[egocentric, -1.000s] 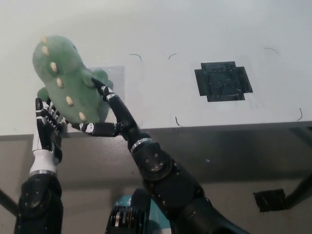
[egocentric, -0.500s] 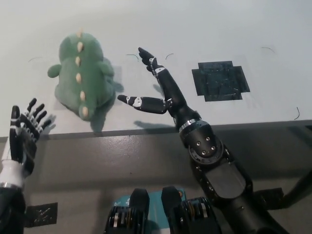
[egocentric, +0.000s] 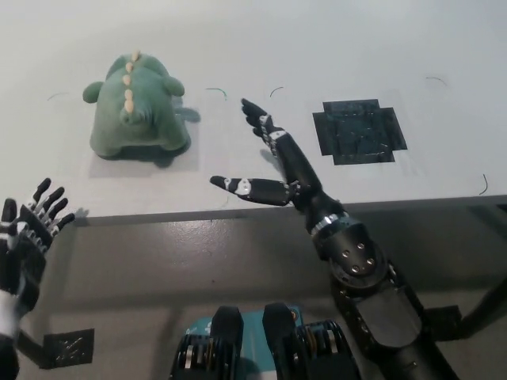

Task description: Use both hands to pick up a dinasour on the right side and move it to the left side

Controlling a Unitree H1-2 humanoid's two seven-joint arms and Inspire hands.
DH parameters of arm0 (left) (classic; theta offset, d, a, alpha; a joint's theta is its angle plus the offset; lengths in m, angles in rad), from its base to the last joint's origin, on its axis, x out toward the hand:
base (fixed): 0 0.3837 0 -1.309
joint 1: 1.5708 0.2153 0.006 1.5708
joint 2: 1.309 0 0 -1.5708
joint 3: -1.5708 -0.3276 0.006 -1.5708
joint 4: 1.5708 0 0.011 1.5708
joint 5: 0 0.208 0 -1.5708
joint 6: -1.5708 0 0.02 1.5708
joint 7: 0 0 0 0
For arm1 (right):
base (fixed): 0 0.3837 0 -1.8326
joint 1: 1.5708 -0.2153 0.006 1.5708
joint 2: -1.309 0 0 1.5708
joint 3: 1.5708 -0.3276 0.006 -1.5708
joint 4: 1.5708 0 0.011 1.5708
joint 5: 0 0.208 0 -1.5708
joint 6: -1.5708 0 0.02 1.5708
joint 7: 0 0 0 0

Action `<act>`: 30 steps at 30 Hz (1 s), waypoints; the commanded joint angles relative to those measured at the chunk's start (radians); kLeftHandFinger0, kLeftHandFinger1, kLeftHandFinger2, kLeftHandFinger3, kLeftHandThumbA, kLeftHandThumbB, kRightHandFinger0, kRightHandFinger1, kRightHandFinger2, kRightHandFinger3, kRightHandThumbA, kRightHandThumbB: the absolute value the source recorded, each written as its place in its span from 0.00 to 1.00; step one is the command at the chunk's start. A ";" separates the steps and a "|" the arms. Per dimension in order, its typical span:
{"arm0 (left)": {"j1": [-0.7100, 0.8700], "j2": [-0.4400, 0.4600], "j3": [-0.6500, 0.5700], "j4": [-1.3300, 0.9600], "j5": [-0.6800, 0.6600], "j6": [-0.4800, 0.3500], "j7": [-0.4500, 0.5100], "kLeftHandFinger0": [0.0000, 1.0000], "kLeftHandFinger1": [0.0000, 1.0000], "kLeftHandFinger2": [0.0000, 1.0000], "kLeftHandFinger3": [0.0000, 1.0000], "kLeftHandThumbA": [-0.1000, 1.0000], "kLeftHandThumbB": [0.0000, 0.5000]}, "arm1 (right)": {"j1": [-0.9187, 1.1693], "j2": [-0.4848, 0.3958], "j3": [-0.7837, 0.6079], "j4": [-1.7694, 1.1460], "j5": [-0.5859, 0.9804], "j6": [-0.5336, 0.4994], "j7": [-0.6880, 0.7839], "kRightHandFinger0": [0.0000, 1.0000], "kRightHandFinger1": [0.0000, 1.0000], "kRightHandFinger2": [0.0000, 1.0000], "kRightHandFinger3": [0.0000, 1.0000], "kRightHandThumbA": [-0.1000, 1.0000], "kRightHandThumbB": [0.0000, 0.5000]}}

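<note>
Currently the white desk fills the upper part of the head view, its front edge running across the middle with grey floor below. Green plush dinosaur sits on the desk's left side, belly down, row of cream spikes along its back facing up, nothing touching it. Black square mat lies flat on the desk's right side, well apart from the dinosaur, nothing on it. Right hand is over the desk between dinosaur and mat, fingers released and spread wide, holding nothing, clear of the toy. Left hand is at the lower left, off the desk's front edge, fingers splayed and empty. Thin dark arc marks are drawn on the desk near the dinosaur and around the mat. No containers in view.
</note>
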 commanded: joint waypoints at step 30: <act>0.156 -0.131 -0.058 -0.051 0.089 -0.174 -0.005 1.00 1.00 1.00 1.00 1.00 0.71 | 0.449 -0.159 -0.124 -0.445 0.096 -0.071 0.109 1.00 1.00 1.00 1.00 1.00 0.29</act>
